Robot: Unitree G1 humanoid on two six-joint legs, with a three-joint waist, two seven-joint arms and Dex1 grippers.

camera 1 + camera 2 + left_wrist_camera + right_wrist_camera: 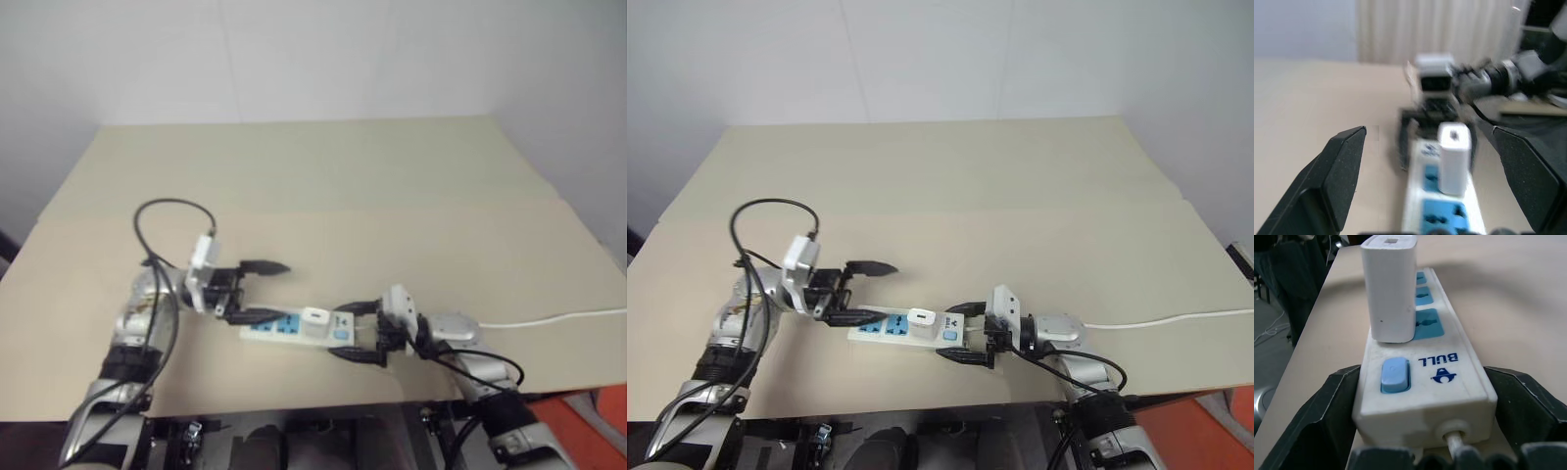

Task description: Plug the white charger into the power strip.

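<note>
Charger (921, 321) upright atop level strip (884, 331)

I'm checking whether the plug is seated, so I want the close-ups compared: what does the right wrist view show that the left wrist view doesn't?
Right wrist view alone: the power strip at its cord end, with the blue rocker switch, the "BULL" mark and the cord's exit, flanked by the right hand's black fingers.

Left wrist view alone: the right hand seen across the strip, framed by the open left hand's fingers.

Both: the white charger standing upright in a socket, and blue socket faces.
</note>
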